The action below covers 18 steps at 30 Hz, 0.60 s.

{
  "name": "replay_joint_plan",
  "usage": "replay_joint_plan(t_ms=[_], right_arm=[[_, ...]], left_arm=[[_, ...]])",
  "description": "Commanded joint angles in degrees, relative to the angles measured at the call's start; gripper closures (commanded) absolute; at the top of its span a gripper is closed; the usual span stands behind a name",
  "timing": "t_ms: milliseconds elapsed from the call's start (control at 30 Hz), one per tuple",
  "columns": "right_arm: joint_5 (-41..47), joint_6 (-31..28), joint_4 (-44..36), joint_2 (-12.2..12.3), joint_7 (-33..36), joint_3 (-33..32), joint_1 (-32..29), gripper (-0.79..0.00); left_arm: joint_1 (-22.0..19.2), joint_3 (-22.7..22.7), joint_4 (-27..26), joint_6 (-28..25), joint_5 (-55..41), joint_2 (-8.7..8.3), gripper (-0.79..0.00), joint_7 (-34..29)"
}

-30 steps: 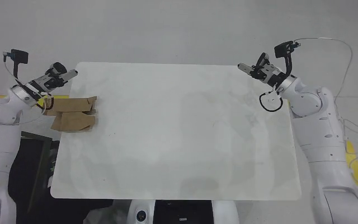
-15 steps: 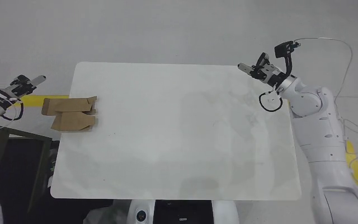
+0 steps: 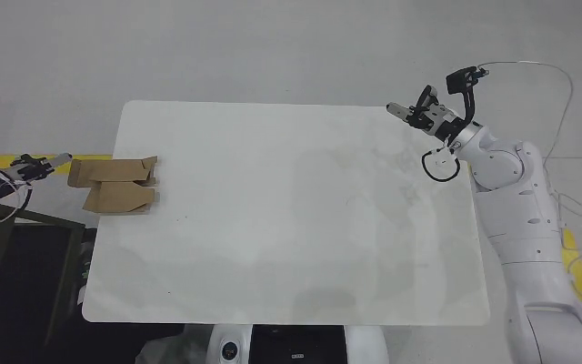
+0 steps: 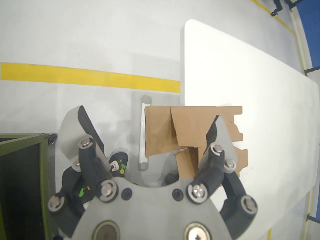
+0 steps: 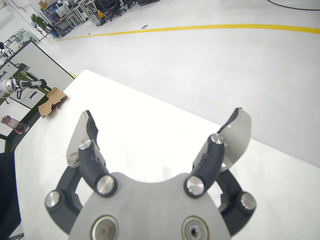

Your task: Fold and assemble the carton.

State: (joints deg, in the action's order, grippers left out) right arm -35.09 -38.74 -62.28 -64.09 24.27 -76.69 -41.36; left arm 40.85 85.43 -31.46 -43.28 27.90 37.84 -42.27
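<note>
Flat brown cardboard carton [image 3: 114,185], its flaps notched, overhangs the left edge of the smooth white table [image 3: 300,227]. The left gripper [image 3: 56,160], spread and empty, has withdrawn from above the carton to just off its left end. The right gripper [image 3: 393,108], also spread, hovers at upper right, well apart.

Robotics lab — yellow floor line [image 5: 200,27], office chairs [image 5: 108,2].

I am drawing my left tool [image 3: 38,163] back from the carton [image 3: 114,185], out past the worktop [image 3: 291,209] edge toward nine o'clock, and now drifting slightly toward six o'clock beside it.
</note>
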Motion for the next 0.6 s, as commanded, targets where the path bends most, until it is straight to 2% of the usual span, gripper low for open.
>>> replay_joint_plan(t_ms=[0,333,367,400,433,500,533,567], right_arm=[[0.0,0.0,0.0,0.0,0.0,0.0,0.0,-0.785],[0.0,0.0,0.0,0.0,0.0,0.0,0.0,-0.785],[0.0,0.0,0.0,0.0,0.0,0.0,0.0,-0.785],[0.0,0.0,0.0,0.0,0.0,0.0,0.0,-0.785],[0.0,0.0,0.0,0.0,0.0,0.0,0.0,-0.785],[0.0,0.0,0.0,0.0,0.0,0.0,0.0,-0.785],[0.0,0.0,0.0,0.0,0.0,0.0,0.0,-0.785],[0.0,0.0,0.0,0.0,0.0,0.0,0.0,-0.785]], left_arm=[[-0.2,-0.93,0.23,-0.48,-0.15,0.22,-0.785,-1.98],[-1.77,-4.74,1.19,0.14,-0.67,1.57,-0.785,-4.04],[-1.89,-5.01,1.49,0.19,-0.76,1.68,-0.686,-3.98],[-2.02,-5.27,1.8,0.26,-0.77,1.78,-0.468,-3.94],[-2.18,-5.84,1.65,0.53,0.69,1.76,-0.329,-4.14],[-2.47,-6.11,2.4,0.84,0.59,1.92,-0.222,-3.05],[-2.56,-6.29,2.76,0.57,0.13,2.05,-0.083,-3.09],[-2.76,-6.46,2.99,0.52,0.12,2.11,-0.006,-3.05]])
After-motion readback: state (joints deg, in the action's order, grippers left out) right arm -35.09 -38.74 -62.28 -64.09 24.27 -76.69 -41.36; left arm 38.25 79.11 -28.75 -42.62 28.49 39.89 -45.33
